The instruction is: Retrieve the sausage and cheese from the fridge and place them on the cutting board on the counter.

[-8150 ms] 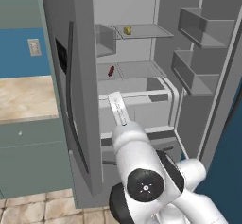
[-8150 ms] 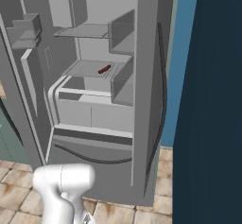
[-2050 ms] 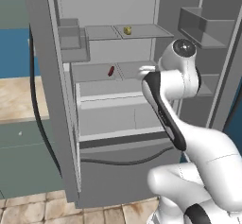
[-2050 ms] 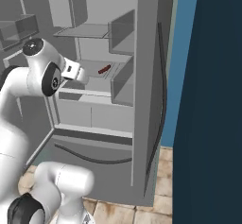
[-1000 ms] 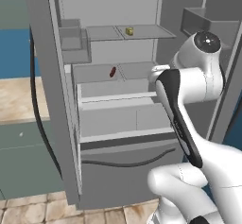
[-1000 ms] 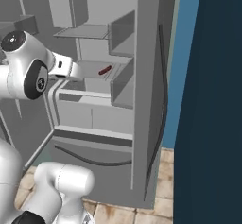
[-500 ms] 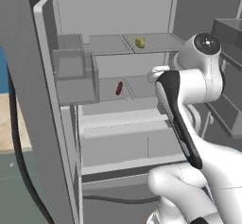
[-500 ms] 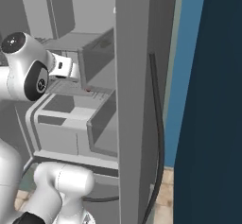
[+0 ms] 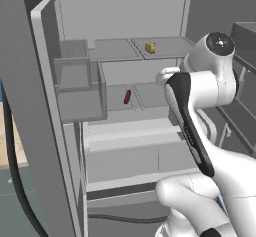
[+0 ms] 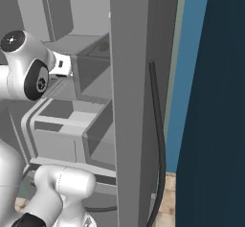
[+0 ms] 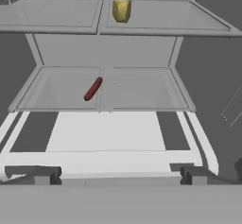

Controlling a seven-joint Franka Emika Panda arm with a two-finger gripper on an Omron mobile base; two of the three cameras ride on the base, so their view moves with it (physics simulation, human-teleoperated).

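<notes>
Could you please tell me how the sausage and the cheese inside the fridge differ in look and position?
The sausage is a thin, dark red-brown link, while the cheese is a short, chunky yellow lump. The sausage lies flat and angled on the lower glass shelf; the cheese sits on the upper shelf, one level above. The sausage is the longer of the two. Both rest untouched in the open fridge, each near its shelf's middle divider.

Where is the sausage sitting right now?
The sausage lies inside the open fridge on the middle shelf, left of that shelf's centre divider, one shelf below the cheese.
</notes>
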